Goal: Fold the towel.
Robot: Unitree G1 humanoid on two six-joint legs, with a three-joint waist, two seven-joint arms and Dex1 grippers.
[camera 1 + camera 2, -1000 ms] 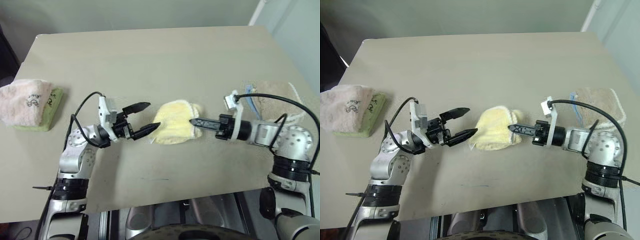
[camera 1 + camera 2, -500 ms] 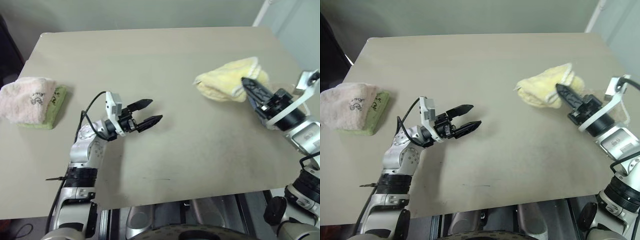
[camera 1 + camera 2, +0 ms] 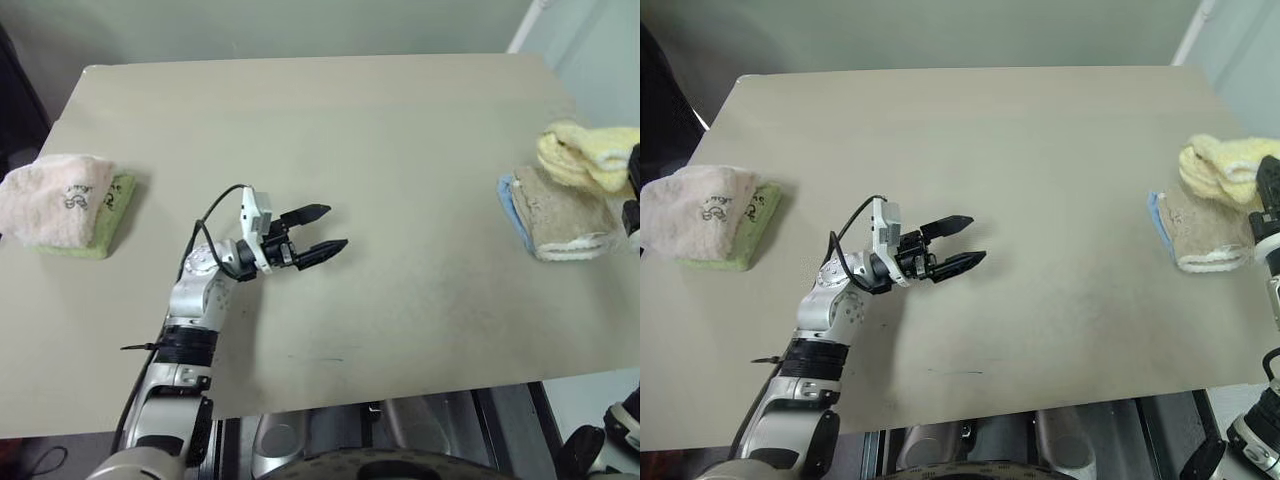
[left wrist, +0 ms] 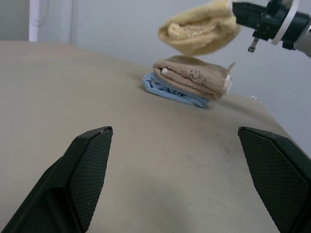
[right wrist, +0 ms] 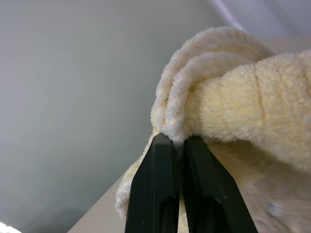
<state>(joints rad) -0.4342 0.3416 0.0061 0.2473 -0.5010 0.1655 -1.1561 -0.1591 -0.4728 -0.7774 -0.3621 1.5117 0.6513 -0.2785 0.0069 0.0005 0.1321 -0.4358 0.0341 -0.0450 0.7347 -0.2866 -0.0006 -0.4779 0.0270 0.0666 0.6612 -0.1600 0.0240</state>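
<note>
pale yellow towel (image 3: 1218, 165), beige table (image 3: 1040, 180)

The left arm (image 3: 190, 305) is showing silver-grey metal segments joined by black rings, with a thin black cable (image 3: 212, 215) looping up from it to a small white block (image 3: 254, 212) at the wrist. The left end effector (image 3: 325, 228) is wearing two tapered black fingers (image 4: 80, 177) with a fine cross-hatched texture on their inner faces. The right end effector (image 5: 177, 141) is showing two smooth black fingers and a white ring (image 4: 284, 26) at its wrist.

Head eyes look down; wrist cameras sit close.
</note>
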